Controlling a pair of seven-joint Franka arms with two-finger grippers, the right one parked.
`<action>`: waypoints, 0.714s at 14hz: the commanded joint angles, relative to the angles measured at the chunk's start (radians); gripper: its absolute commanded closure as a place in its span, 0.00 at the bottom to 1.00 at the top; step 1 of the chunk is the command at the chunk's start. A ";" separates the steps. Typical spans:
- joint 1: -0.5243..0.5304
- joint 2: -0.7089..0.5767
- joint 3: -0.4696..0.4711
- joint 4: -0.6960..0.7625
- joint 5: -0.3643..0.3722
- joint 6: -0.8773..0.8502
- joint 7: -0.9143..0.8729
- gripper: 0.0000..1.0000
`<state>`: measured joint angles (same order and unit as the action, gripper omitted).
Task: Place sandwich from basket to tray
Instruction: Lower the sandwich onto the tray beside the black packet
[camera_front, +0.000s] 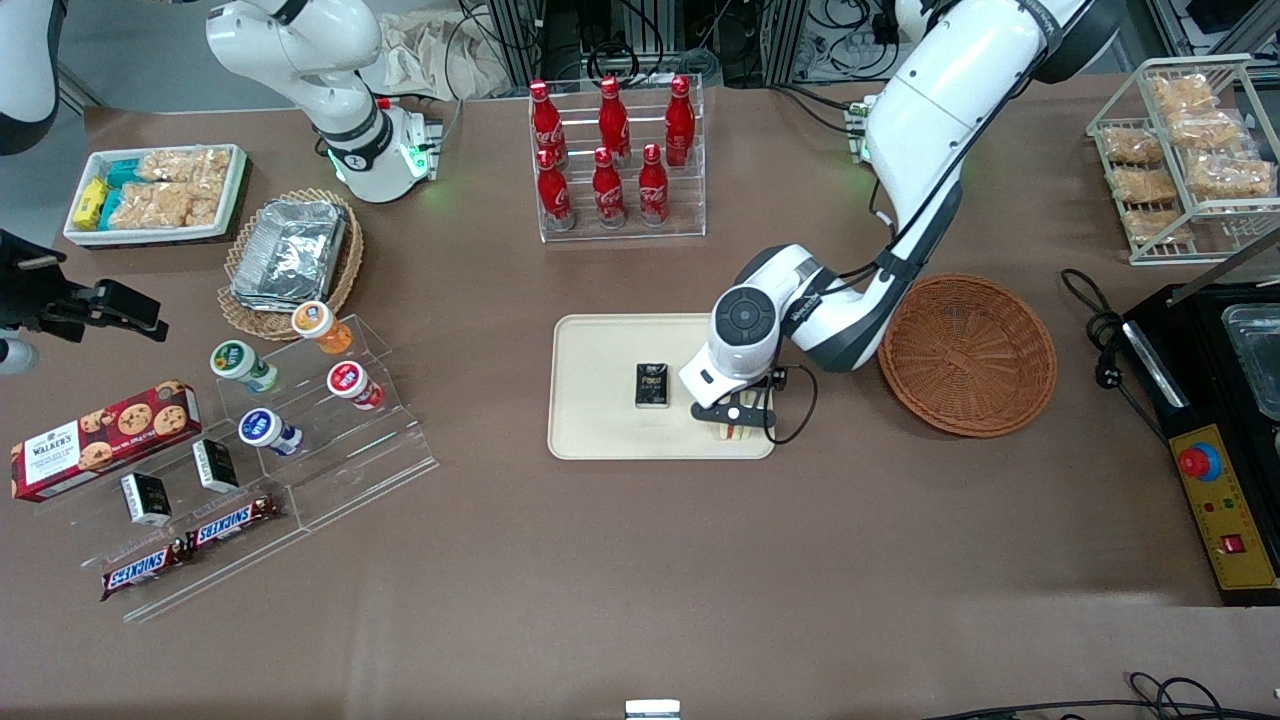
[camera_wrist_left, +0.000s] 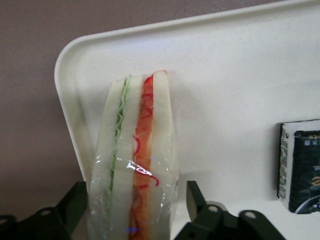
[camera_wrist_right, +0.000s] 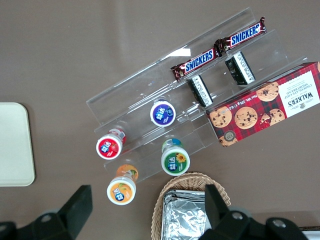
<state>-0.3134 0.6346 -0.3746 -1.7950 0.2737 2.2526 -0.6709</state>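
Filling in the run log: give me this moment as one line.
stage: placing | sandwich: on tray, beside black box | gripper: open around sandwich | basket: empty

From my console, the gripper and its arm hide most of the sandwich at the tray corner nearest the basket; the wrist view crops the small black box.

A brown-covered table fills the scene, cables trailing along its farther edge.
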 joint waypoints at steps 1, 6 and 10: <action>-0.009 -0.009 0.006 0.011 0.019 -0.004 -0.071 0.00; 0.002 -0.085 0.005 0.132 -0.016 -0.201 -0.110 0.00; 0.054 -0.235 0.016 0.180 -0.066 -0.339 -0.186 0.00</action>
<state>-0.2999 0.4967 -0.3650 -1.6086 0.2333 1.9760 -0.8225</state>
